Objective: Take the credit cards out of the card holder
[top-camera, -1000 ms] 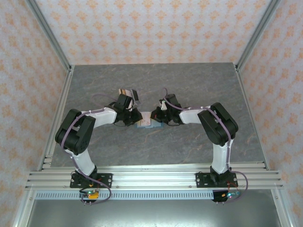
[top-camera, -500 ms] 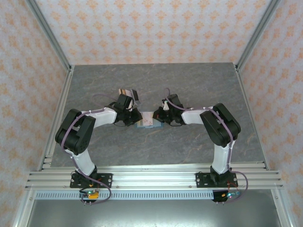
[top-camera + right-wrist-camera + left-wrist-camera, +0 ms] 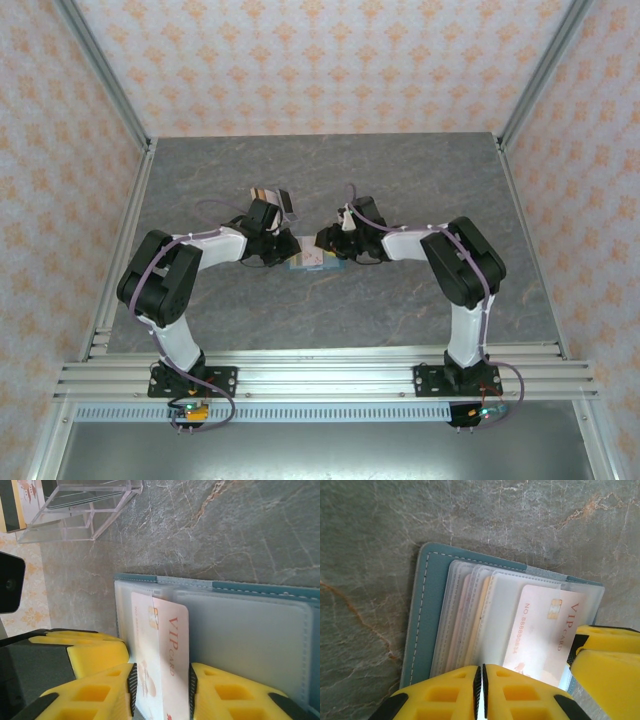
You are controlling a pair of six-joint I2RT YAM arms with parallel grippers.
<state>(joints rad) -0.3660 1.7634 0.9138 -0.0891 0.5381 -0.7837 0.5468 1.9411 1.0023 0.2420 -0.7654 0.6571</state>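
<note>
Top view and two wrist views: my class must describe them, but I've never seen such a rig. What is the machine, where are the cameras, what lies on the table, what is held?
Two robot arms, the left arm and right arm, stand bolted side by side. The top view looks from above and behind them; each wrist view comes from a camera on one arm, its yellow fingers showing. On the table lies an open teal card holder with a pale card poking from a sleeve; a clear stand is nearby. The left gripper is shut over the holder. The right gripper is open, fingers either side of the card.
</note>
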